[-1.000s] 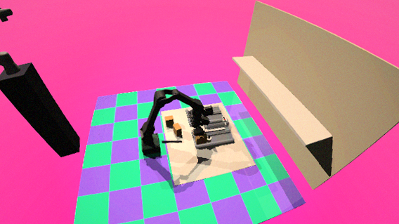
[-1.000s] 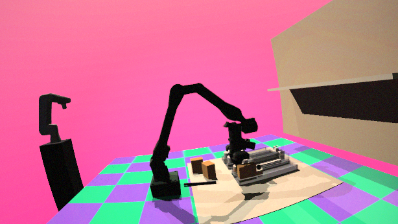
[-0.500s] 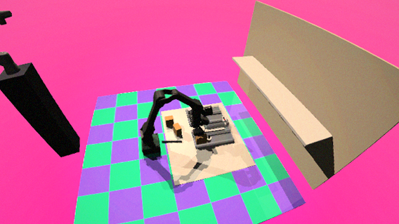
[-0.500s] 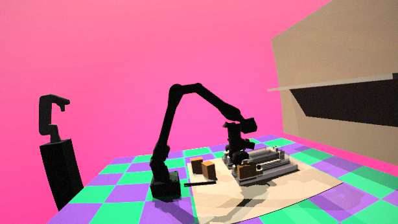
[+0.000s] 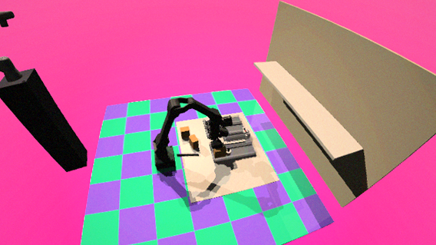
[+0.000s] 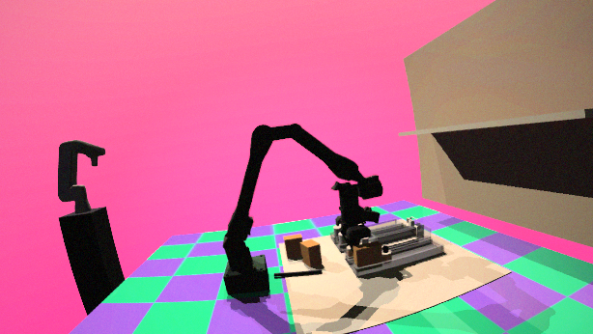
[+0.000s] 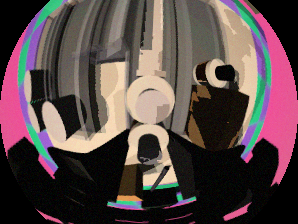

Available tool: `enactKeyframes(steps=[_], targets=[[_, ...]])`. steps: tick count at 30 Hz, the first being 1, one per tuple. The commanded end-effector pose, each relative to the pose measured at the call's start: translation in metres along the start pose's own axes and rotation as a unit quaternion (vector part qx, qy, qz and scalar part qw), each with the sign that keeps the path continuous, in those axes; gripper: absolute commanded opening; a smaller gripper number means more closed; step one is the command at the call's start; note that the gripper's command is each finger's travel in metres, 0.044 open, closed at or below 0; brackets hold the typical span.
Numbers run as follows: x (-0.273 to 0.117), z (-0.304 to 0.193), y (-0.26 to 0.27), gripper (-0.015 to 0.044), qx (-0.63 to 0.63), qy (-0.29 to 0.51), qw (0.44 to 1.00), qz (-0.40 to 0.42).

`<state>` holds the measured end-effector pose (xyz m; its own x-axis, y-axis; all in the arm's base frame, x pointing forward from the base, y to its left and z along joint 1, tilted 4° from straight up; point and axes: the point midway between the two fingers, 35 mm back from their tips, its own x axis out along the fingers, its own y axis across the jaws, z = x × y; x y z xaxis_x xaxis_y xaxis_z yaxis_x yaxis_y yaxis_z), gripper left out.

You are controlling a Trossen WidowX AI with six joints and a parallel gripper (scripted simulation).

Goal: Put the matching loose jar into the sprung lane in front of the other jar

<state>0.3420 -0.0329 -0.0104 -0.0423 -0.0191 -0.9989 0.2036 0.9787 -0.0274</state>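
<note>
My gripper (image 5: 216,142) (image 6: 356,237) (image 7: 147,132) points down at the front of the middle lane and is shut on a jar. That held jar (image 7: 149,131) shows a pale round rim and a dark, shaded middle between the fingertips. The old jar (image 7: 150,104), pale and round-topped, stands directly behind it in the same lane, close to or touching it. The pusher plate (image 7: 150,73) is behind the old jar. The lanes (image 5: 243,154) (image 6: 410,257) (image 7: 184,45) are grey with clear walls. The held jar's base and the low front stop are hidden by the fingers.
A brown box (image 5: 219,151) (image 6: 363,256) (image 7: 218,117) stands in the neighbouring lane. Dark cylinders with pale ends (image 7: 54,121) stand on the other side. Two loose orange-brown boxes (image 5: 184,132) (image 6: 311,253) and a black bar (image 5: 188,155) (image 6: 297,274) lie near the arm's base.
</note>
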Motion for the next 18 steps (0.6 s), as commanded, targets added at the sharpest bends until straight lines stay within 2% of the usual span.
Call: enactKeyframes(steps=[1, 3, 11, 18], targets=[[0.000, 0.000, 0.000, 0.0263, 0.000, 0.000, 1.000, 0.000], [0.000, 0.000, 0.000, 0.0293, 0.000, 0.000, 1.000, 0.000], [-0.019, 0.000, 0.000, 0.0293, 0.000, 0.000, 1.000, 0.000], [-0.020, -0.001, 0.000, 0.0293, 0.000, 0.000, 1.000, 0.000]])
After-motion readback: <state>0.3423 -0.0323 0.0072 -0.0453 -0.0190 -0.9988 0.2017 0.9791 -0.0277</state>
